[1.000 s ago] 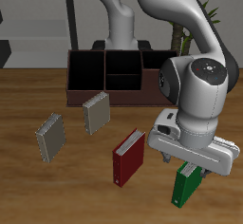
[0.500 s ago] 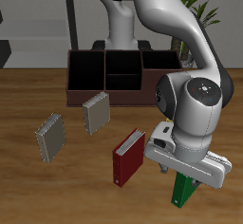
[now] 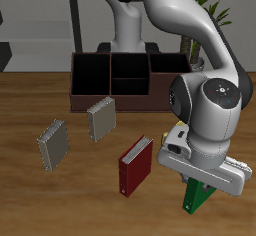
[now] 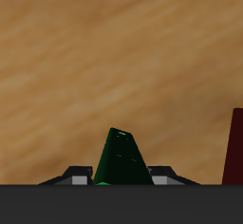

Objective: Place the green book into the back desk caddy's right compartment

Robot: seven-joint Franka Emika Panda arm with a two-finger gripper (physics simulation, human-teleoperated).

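Note:
The green book (image 3: 193,201) stands on the table near its front edge, mostly covered by my hand. My gripper (image 3: 198,190) is down over it, with a finger against each cover. In the wrist view the green book (image 4: 121,159) sits tightly between my fingers (image 4: 80,175). The back desk caddy (image 3: 92,90) is a low dark maroon box at the back of the table, far from the gripper. Its right compartment (image 3: 161,67), with reddish-brown walls, is partly hidden behind my arm.
A dark red book (image 3: 135,165) stands close beside the green book and also shows in the wrist view (image 4: 235,148). Two grey books (image 3: 100,118) (image 3: 52,143) stand farther off toward the middle of the table. The robot's base is behind the caddy.
My gripper has come down from above the green book onto it, and its fingers now sit against the book. The book has moved slightly.

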